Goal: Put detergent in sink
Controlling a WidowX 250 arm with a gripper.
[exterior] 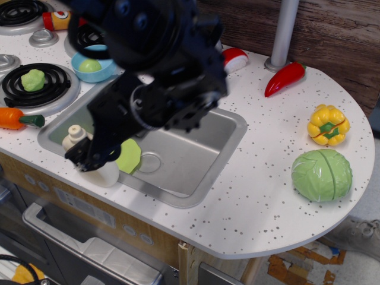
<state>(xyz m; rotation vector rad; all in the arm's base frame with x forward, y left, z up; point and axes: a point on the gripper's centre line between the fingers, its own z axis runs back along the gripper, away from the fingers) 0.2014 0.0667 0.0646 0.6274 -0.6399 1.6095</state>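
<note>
Big rectangular silver-grey metal sink (205,157) w/ round drain sits in the speckled white countertop (279,154); used as landmark below.

Small cream-white plastic detergent bottle (77,138) w/ round knob cap stands upright on the sink's front-left rim, cap & shoulder visible, lower body partly seen under the arm. Black robot gripper (92,157) is down right at the bottle, its tip overlapping the bottle's body; fingers blurred & dark, so can't tell if they're apart or clamped on it.

Inside sink, near drain on left side: flat light-green round piece (129,157), partly covered by arm. Arm bulk hides the sink's back-left part.

Left of sink: black coil burner w/ green lumpy toy (33,79) on it; orange carrot (13,118) w/ green top at front-left, just off the sink's left corner. Behind-left of sink: blue bowl (94,64) holding a green ball. Red ketchup bottle (54,19) further back left.

Behind sink: red-and-white toy piece (233,60), grey post (284,32). Right of sink: red chilli pepper (285,78) near post, yellow bell pepper (328,124), green cabbage (322,174) toward counter's right edge, well apart from sink.
</note>
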